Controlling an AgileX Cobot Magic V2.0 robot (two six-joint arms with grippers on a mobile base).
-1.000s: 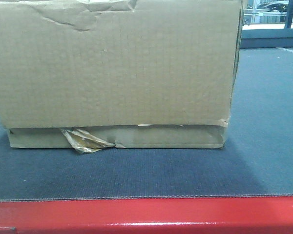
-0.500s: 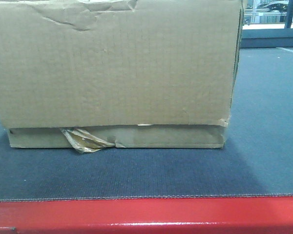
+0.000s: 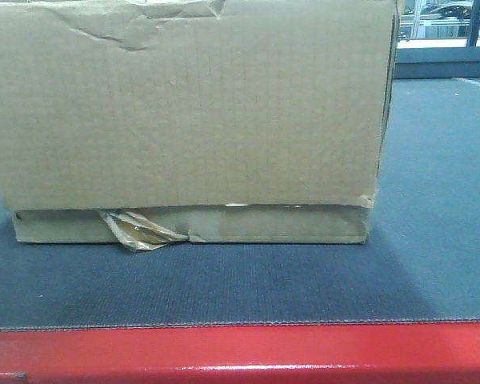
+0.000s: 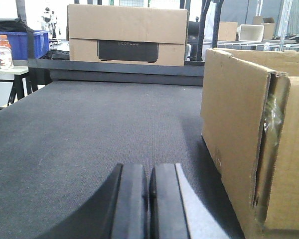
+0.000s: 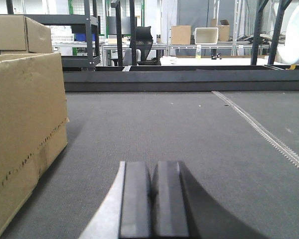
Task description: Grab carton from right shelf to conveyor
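Dark grey ribbed belt point(image 3: 432, 200) filled the scene, bounded at the near edge by a red rail point(image 3: 240, 352), with warehouse racking and a second box on a far shelf point(image 4: 127, 35) behind; on that belt, which I took to be the conveyor, sat the carton point(image 3: 184, 120), its long face square to the front view, its upper edge creased and a strip of torn tape point(image 3: 140, 230) hanging at its base; it lay between the two arms, to the right of the left pincer point(image 4: 148, 204) and to the left of the right pincer point(image 5: 152, 204), apart from both; the left looked the nearer, though that was a judgement; each pincer was clenched, pads pressed together on nothing; the carton seemed already delivered, so any coming move turned on both arms flanking its short ends
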